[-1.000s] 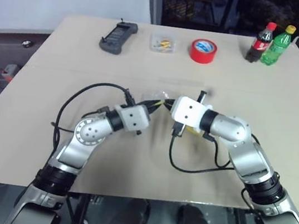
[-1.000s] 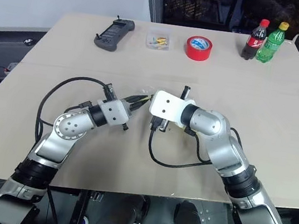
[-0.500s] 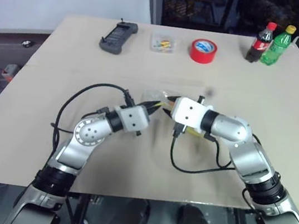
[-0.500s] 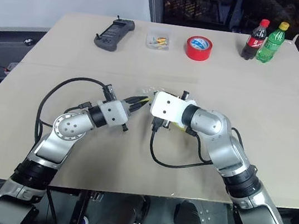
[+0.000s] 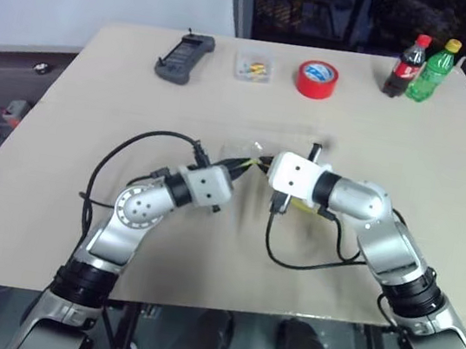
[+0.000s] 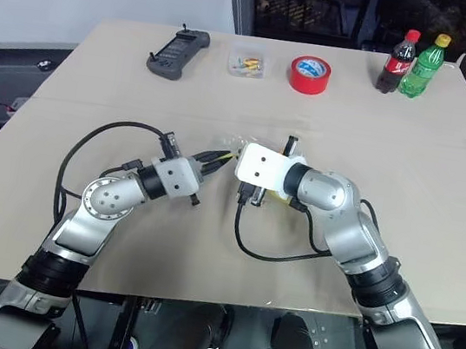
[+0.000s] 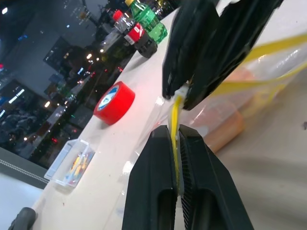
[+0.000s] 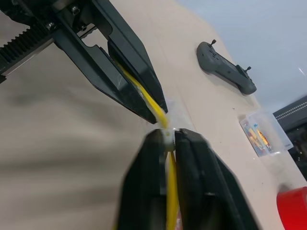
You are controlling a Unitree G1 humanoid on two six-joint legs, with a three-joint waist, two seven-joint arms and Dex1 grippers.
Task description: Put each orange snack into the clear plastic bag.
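The clear plastic bag (image 7: 268, 72) hangs between my two grippers over the middle of the table (image 5: 138, 108). Its yellow seal strip (image 7: 174, 112) runs from one to the other. My left gripper (image 5: 245, 167) is shut on the strip, and so is my right gripper (image 5: 262, 163), tip to tip with it. In the left wrist view an orange snack (image 7: 224, 130) lies inside the bag, behind the right gripper's fingers (image 7: 192, 52). In the right wrist view the left gripper's fingers (image 8: 120, 67) pinch the strip just ahead of my own.
Along the table's far edge stand a black handheld controller (image 5: 184, 58), a small clear box of colourful items (image 5: 254, 65), a red tape roll (image 5: 316, 79), a cola bottle (image 5: 405, 67) and a green bottle (image 5: 433, 71). Black cables loop beside both forearms.
Half a second ago the right gripper's jaws looked slightly apart at the seal; now they are shut on it again. Both arms kept their places.
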